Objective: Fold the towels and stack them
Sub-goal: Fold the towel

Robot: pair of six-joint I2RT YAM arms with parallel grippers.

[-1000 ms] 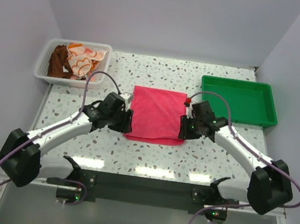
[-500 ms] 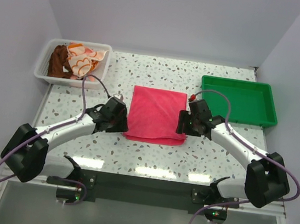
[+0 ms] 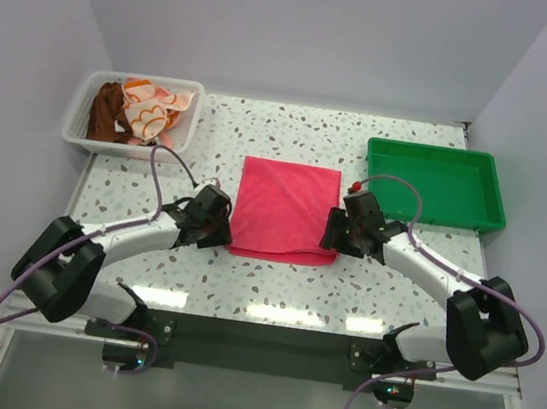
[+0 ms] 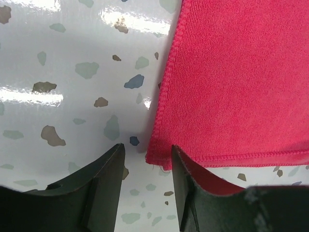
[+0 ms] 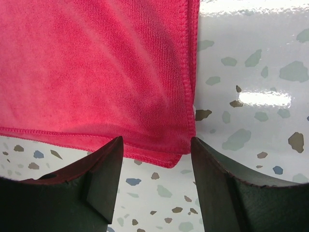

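Hot-pink towel (image 3: 286,209) flat on the speckled table (image 3: 273,285), squarely between the two sets of jaws, near edge doubled with a second layer peeking out under the hem. Left gripper (image 4: 146,151) down low over the tabletop, jaws spread and pinching nothing. Near-left corner of the cloth right there in the gap, a strip of bare speckle between it and the outer finger (image 4: 104,183), inner finger over the edge of the cloth; contact there impossible to call. Stitched side hem straight ahead from the gap. Over to the right gripper (image 5: 157,142): jaws spread too, and wider, again gripping nothing. Near-right corner of the same towel inside the gap, its tip just beside the outer finger, inner finger over the near hem, side hem straight ahead along the outer finger's line. Well beyond the left jaws and off to their outer side, a white mesh basket (image 3: 82,109) with a brown towel (image 3: 107,112) and an orange flowered towel (image 3: 150,108) crumpled inside. Beyond the right jaws, off to their outer side and only a narrow gap from the pink cloth, a green tray (image 3: 495,208).
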